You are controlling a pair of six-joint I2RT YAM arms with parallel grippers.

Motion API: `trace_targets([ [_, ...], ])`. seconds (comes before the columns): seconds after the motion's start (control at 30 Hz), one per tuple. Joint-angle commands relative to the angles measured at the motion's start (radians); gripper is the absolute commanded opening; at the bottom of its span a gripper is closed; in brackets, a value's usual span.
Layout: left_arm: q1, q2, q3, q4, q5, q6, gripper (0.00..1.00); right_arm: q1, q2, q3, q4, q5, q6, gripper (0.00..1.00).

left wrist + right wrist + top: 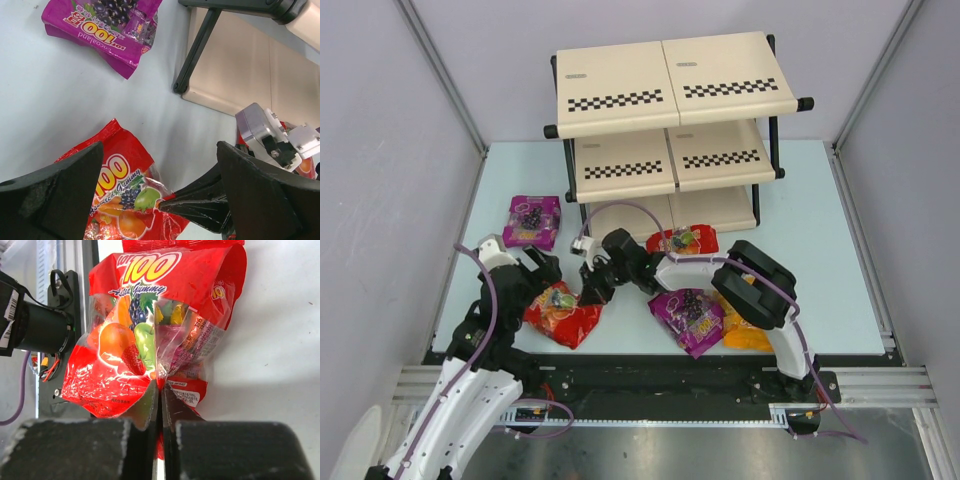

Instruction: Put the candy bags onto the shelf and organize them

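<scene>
Near left on table [830,250], red candy bag [563,318] pinched at its edge between closed right gripper [160,397], left gripper [159,150] spread apart above it, near purple bag [687,318] and orange bag [748,333] near right, far purple bag [531,221] farther left, second red bag [682,240] at foot of shelf [675,85].

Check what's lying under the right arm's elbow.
An orange-yellow candy bag lies on the table there, next to a purple bag. The arm's black elbow covers its far part, so its print and full outline can't be seen.
</scene>
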State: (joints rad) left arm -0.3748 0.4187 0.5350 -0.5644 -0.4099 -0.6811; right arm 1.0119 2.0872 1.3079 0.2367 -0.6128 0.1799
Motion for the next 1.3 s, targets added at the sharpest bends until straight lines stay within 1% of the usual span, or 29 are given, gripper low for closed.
trace_targets([
  [0.0,-0.003,-0.014,0.006,0.0,0.023,-0.003,1.0,0.033,-0.059,0.024,-0.147,0.146,-0.06,0.0],
  [0.03,-0.003,-0.015,0.01,-0.003,0.023,-0.005,1.0,0.049,-0.081,0.011,-0.161,0.197,-0.072,0.0],
  [0.07,-0.003,-0.018,0.01,-0.005,0.022,-0.003,1.0,0.063,-0.142,-0.018,-0.18,0.253,-0.091,0.0],
  [0.1,-0.001,-0.023,0.011,-0.008,0.022,-0.003,1.0,0.092,-0.171,-0.038,-0.186,0.365,-0.094,0.0],
  [0.23,-0.003,-0.038,0.029,-0.022,0.017,-0.003,1.0,0.113,-0.323,-0.119,-0.229,0.556,-0.051,0.0],
  [0.27,-0.003,-0.04,0.039,-0.023,0.014,0.0,1.0,0.113,-0.382,-0.151,-0.234,0.609,-0.043,0.0],
  [0.33,-0.003,-0.043,0.054,-0.028,0.01,0.005,1.0,0.114,-0.441,-0.176,-0.305,0.668,-0.027,0.0],
  [0.37,-0.003,-0.041,0.066,-0.034,0.01,0.008,1.0,0.114,-0.505,-0.197,-0.322,0.706,-0.023,0.0],
  [0.47,-0.001,-0.035,0.085,-0.035,0.016,0.011,1.0,0.123,-0.607,-0.232,-0.385,0.79,-0.016,0.0],
  [0.5,-0.001,-0.035,0.088,-0.035,0.02,0.011,1.0,0.126,-0.674,-0.233,-0.419,0.811,-0.017,0.0],
  [0.57,-0.003,-0.031,0.085,-0.034,0.022,0.011,1.0,0.132,-0.739,-0.233,-0.444,0.878,-0.023,0.0],
  [0.6,-0.001,-0.031,0.082,-0.032,0.023,0.009,1.0,0.134,-0.816,-0.231,-0.451,0.893,-0.036,0.0],
  [0.67,-0.003,-0.032,0.072,-0.029,0.026,0.009,1.0,0.133,-0.889,-0.223,-0.458,0.924,-0.048,0.0],
  [0.7,-0.003,-0.034,0.069,-0.028,0.026,0.011,1.0,0.134,-0.941,-0.196,-0.473,0.93,-0.056,0.0],
  [0.77,-0.001,-0.035,0.06,-0.02,0.028,0.015,1.0,0.134,-0.972,-0.145,-0.51,0.95,-0.08,0.0],
  [0.9,-0.003,-0.017,0.06,-0.006,0.042,0.022,1.0,0.146,-0.963,0.06,-0.632,0.955,-0.126,0.0],
  [0.93,-0.003,-0.015,0.06,-0.003,0.049,0.023,1.0,0.152,-0.949,0.142,-0.645,0.959,-0.138,0.0],
  [1.0,-0.003,-0.009,0.056,0.015,0.071,0.026,1.0,0.168,-0.932,0.217,-0.671,0.961,-0.167,0.0],
  [1.03,-0.003,-0.006,0.051,0.02,0.074,0.029,1.0,0.171,-0.912,0.293,-0.675,0.958,-0.177,0.0],
  [1.13,-0.003,0.0,0.045,0.026,0.086,0.031,1.0,0.175,-0.862,0.42,-0.714,0.941,-0.215,0.0],
  [1.17,-0.001,0.0,0.043,0.029,0.091,0.031,1.0,0.177,-0.815,0.526,-0.732,0.938,-0.238,0.0],
  [1.23,-0.003,-0.003,0.033,0.04,0.095,0.032,1.0,0.192,-0.761,0.621,-0.775,0.932,-0.269,0.0],
  [1.27,-0.003,-0.003,0.031,0.043,0.098,0.034,1.0,0.2,-0.707,0.725,-0.784,0.932,-0.283,0.0],
])
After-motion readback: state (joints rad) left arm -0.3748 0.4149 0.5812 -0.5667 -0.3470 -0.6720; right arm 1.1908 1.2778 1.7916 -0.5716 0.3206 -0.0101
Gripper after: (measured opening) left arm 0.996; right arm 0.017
